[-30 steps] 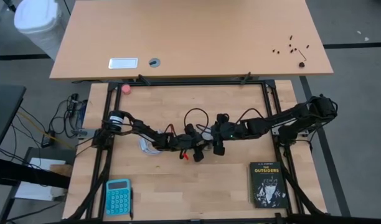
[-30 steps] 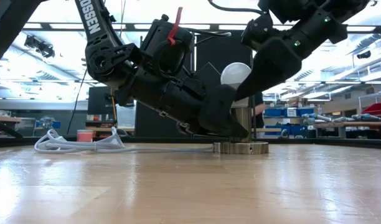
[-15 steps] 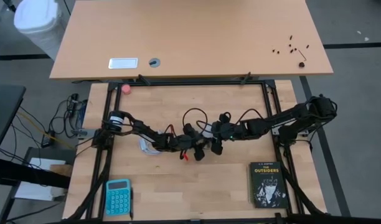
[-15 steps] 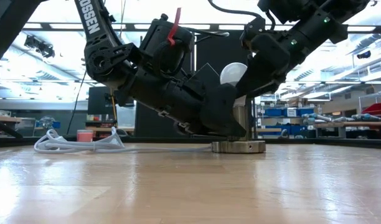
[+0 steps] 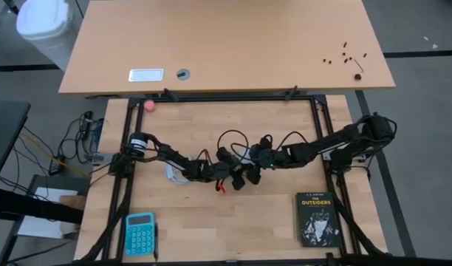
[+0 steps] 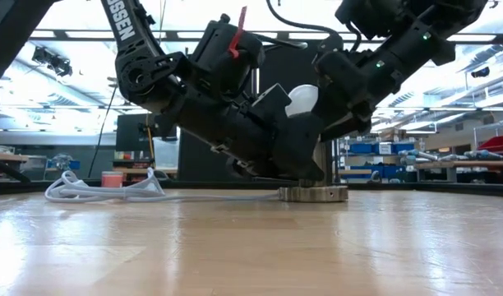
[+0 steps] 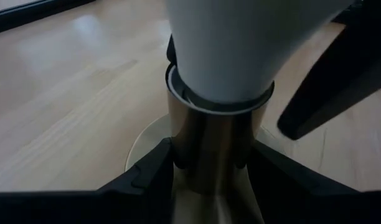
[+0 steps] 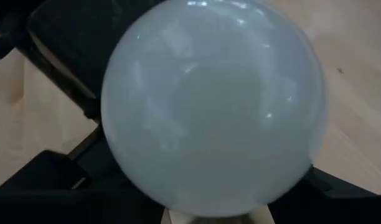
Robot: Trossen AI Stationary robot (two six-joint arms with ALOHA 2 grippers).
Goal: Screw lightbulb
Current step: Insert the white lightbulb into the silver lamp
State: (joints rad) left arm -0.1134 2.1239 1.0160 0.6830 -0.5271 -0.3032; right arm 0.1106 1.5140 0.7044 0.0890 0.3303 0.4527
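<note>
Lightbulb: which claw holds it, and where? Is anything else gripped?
The right claw grips the lightbulb around its globe. The left claw clamps the socket by its metal stem, below the bulb.

From above, the lightbulb is mostly hidden under the two arms where they meet at mid-worktop, and neither set of fingers can be made out there.

In the low view only the upper part of the lightbulb [image 6: 302, 100] shows between the dark arm bodies; its neck and the socket's stem are mostly covered, and just the socket [image 6: 314, 193] base disc shows.

In the left wrist view the globe is cut off at the picture's edge. In the right wrist view the globe [image 8: 214, 106] fills the frame and hides its own base and most of the socket.

The book [image 5: 317, 219] has cover text above its title that is too small to read.
</note>
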